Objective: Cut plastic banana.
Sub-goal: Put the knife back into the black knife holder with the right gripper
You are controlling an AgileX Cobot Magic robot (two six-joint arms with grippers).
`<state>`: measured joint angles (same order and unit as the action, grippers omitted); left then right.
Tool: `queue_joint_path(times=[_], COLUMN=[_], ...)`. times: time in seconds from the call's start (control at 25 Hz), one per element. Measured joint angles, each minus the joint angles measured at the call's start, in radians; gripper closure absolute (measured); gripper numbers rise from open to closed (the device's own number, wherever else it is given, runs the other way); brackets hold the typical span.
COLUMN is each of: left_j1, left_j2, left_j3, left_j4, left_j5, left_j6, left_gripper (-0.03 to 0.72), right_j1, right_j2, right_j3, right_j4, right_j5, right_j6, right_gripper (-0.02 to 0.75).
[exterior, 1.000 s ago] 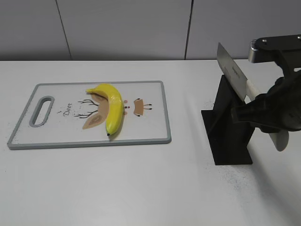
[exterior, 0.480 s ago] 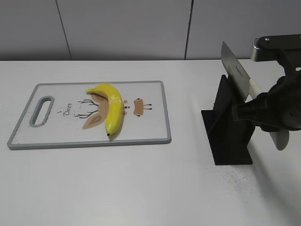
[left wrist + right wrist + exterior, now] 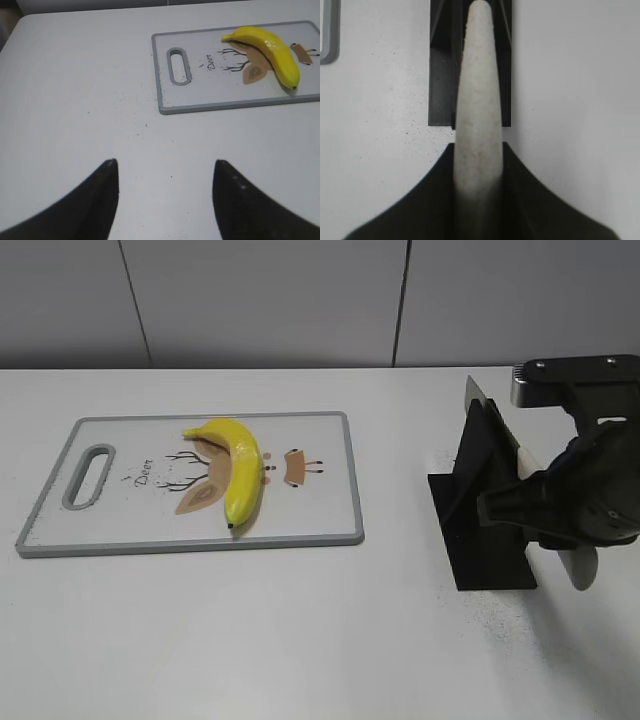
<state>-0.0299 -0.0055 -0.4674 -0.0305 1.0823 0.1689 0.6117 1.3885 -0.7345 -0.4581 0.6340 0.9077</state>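
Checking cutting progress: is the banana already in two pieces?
No: the banana lies whole on the cutting board.

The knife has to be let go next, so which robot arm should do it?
The right arm, probably. Its tool is shut on the knife handle at the black knife stand. The left tool is open and empty, away from the banana.

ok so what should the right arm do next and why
Probably open and let go of the knife in the black stand. The right gripper is shut on its white handle, but the blade sits mostly in the stand's slot, and the banana lies whole on the cutting board, well to the left.
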Motion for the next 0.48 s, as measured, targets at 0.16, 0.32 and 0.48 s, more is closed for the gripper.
queue_joint_path(times=[0.16,0.32,0.48], left_j1=[0.0,0.0,0.0], left_j2=[0.0,0.0,0.0], left_j3=[0.0,0.0,0.0], left_j4=[0.0,0.0,0.0], left_j5=[0.0,0.0,0.0], left_j6=[0.0,0.0,0.0], left_gripper=[0.109,0.109,0.109], right_j1=[0.0,0.0,0.0], right_j2=[0.0,-0.007,-0.037], right_j3=[0.0,-0.004,-0.059], right_j4=[0.0,0.0,-0.002], right_j5=[0.011,0.023,0.027], right_j6=[-0.001,-0.001,-0.03], right_gripper=[0.572,0.377,0.145])
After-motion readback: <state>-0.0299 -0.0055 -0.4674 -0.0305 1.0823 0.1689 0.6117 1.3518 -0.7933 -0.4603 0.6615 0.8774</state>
